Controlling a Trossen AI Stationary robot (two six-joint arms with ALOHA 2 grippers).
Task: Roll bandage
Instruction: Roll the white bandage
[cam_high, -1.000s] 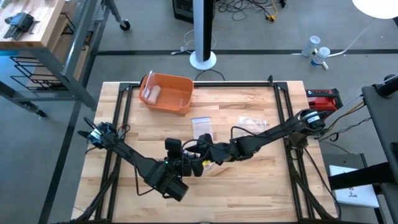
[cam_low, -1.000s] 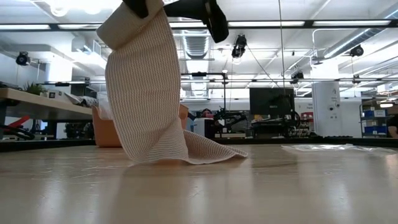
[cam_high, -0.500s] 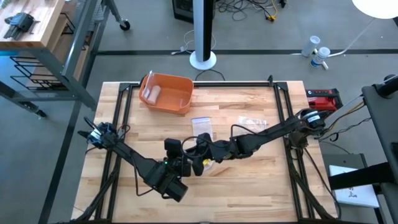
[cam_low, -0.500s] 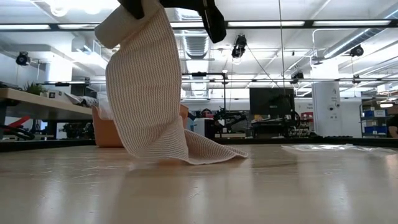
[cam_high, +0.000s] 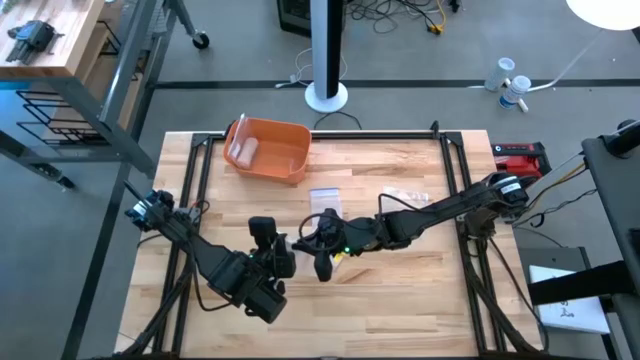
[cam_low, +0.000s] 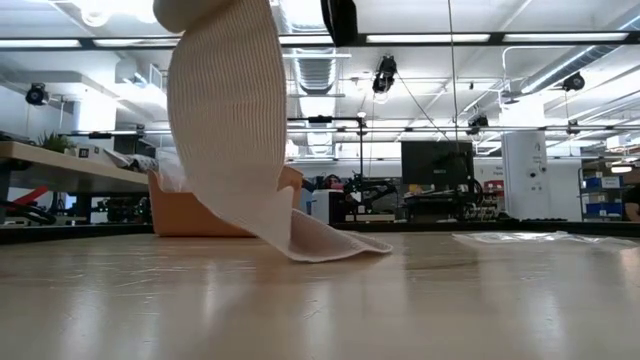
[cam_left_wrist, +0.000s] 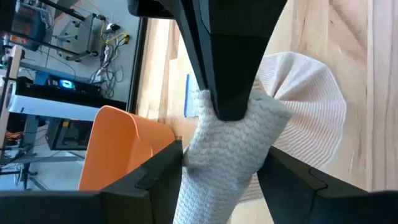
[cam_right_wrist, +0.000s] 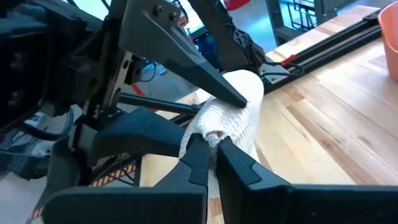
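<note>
Bandage (cam_low: 230, 130) is ribbed woven cloth, matt, cream. Table (cam_high: 400, 290) beneath it is pale wood planks with a light sheen. Orange bin (cam_high: 268, 150) looks smooth plastic.

I have drawn my left gripper (cam_high: 283, 262) toward my left side of the tabletop (cam_high: 400, 280). The bandage roll (cam_low: 190, 12) has risen higher, and its hanging strip (cam_low: 235, 130) now trails straighter, with less cloth bunched on the wood.
</note>
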